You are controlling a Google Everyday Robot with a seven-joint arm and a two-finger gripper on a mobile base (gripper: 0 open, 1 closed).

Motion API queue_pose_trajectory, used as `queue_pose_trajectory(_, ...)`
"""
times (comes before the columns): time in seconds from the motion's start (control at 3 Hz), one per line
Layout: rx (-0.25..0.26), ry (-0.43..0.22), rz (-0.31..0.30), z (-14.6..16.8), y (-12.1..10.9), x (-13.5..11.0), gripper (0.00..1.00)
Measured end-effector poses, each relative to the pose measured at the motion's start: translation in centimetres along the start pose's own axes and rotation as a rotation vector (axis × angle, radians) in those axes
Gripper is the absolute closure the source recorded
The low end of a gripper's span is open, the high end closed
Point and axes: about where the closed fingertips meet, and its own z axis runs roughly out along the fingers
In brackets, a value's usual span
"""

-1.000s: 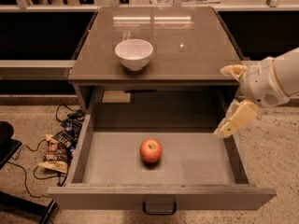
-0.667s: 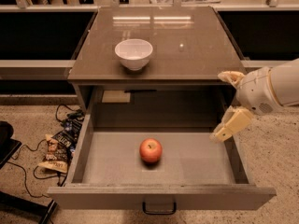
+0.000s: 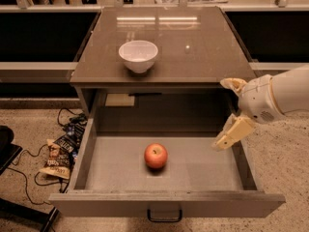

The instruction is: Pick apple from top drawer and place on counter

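The red apple (image 3: 156,156) lies alone on the floor of the top drawer (image 3: 164,204), which is pulled fully out, its dark handle at the front. The glossy grey-brown counter (image 3: 193,42) is above it and bears a white bowl (image 3: 138,55). My gripper (image 3: 227,111) comes in from the right and hangs open over the drawer's right side, one pale finger (image 3: 233,84) near the counter's front right corner and the other (image 3: 232,133) lower, over the drawer's inside. It is to the right of the apple, apart from it, and holds nothing.
A snack bag (image 3: 60,154) and black cables (image 3: 29,178) lie on the speckled floor left of the drawer. Pale ledges (image 3: 36,69) flank the cabinet on both sides. A dark object (image 3: 7,151) sits at the left edge.
My gripper has moved a little to the left, further over the drawer's right side. The apple, bowl and drawer have not moved.
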Motion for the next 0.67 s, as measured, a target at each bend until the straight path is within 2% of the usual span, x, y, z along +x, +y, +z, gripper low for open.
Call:
queue_pose_trajectory(0.33, -0.046, -0.022, 0.0, 5.0, 2.2, 0.0, 0.0)
queue_pose_trajectory(0.67, -0.075, -0.022, -0.003, 8.0, 3.5, -0.1, 0.0)
